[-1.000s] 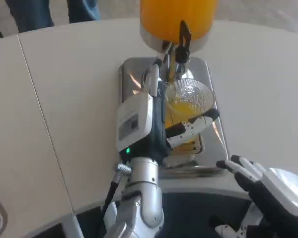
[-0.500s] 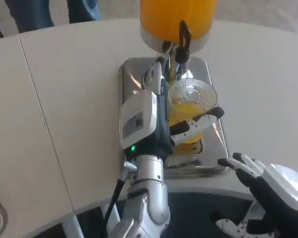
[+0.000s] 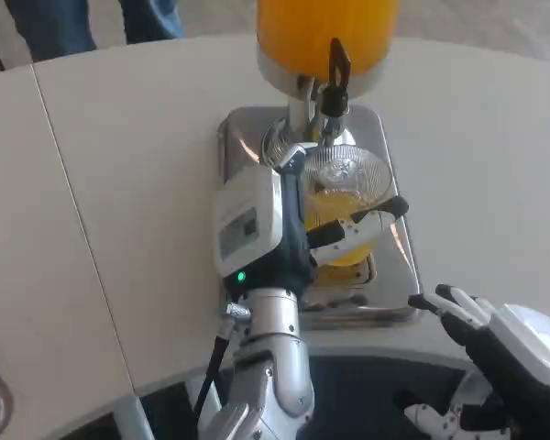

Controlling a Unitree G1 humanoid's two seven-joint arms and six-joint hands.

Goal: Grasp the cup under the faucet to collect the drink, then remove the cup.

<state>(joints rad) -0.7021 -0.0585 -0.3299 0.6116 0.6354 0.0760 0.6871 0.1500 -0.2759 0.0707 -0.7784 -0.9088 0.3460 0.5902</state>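
Nearest the camera, the right hand [image 3: 495,344] waits low at the desk's [image 3: 119,183] front edge, well apart from the cup [image 3: 346,197] and to its near right; its fingers are spread and it holds nothing. Just in front of the cup and to its left, the left hand [image 3: 289,225] wraps the glass, fingers [image 3: 367,220] curling round the near side, so it grips the cup. The cup stands upright over the steel tray [image 3: 394,275], partly filled with orange drink, its rim directly below the faucet [image 3: 335,87]. Beyond the cup rises the dispenser [image 3: 325,32], its tank full of orange juice. No stream can be made out between faucet and cup, so whether it is pouring cannot be told. By my judgement the collecting step is in hand, with the cup roughly half full. The next move calls for holding the glass level under the spout until enough is in, then drawing it toward the robot, away from the faucet, without tilting or loosening the grip.
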